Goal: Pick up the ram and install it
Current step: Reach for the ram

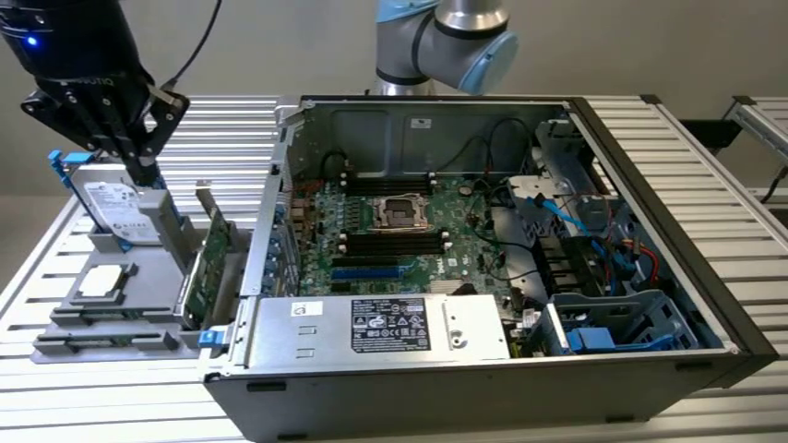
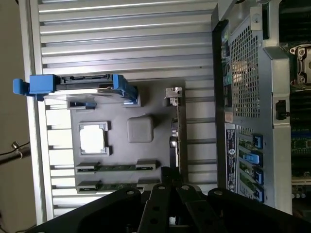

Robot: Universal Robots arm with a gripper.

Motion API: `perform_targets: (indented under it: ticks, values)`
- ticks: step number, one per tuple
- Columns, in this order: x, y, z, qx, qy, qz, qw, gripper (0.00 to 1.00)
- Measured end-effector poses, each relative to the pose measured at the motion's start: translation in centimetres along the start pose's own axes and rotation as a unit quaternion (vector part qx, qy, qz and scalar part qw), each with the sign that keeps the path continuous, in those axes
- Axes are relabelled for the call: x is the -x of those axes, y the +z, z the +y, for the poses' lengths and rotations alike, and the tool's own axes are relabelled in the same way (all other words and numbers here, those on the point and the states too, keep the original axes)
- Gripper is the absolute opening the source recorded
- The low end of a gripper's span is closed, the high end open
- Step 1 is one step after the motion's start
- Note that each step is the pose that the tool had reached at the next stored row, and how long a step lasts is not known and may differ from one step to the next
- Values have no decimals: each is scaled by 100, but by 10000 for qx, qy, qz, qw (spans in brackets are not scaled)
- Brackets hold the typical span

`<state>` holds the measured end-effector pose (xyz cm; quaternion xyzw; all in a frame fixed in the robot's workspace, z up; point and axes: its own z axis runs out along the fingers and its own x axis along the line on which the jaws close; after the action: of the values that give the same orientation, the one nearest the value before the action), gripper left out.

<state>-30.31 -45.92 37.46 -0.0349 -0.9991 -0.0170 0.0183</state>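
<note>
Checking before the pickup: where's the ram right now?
Two ram sticks sit side by side in the grey tray at the exterior view's left, outside the computer case, next to the processor chip.

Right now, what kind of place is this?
Probably a robot lab or workshop bench: a robot arm stands by an open computer case on a slatted metal table, beside a grey tray of parts.
</note>
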Motion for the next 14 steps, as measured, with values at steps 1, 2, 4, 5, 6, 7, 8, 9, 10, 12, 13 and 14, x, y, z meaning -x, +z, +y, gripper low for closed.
perform_targets:
  ticks: [1,2,4,5,6,7,8,9,10,12,13,14]
  values:
    - [-12,5,-12,-1,-1,8,10000,11]
    - [-25,9,-24,-1,-1,16,10000,11]
    - [-49,18,-47,-2,-2,33,10000,11]
    - [-61,23,-59,-3,-2,42,10000,11]
    - [-75,28,-72,-4,-3,51,10000,11]
    - [-87,33,-84,-4,-4,58,10000,11]
    - [-100,37,-96,-5,-5,64,10000,11]
    - [-113,41,-108,-5,-6,71,10000,11]
    - [-126,45,-119,-5,-6,77,10000,11]
    - [-151,52,-141,-7,-8,89,10000,11]
    - [-165,56,-154,-7,-9,94,10000,11]
    - [-177,59,-165,-8,-10,99,10000,11]
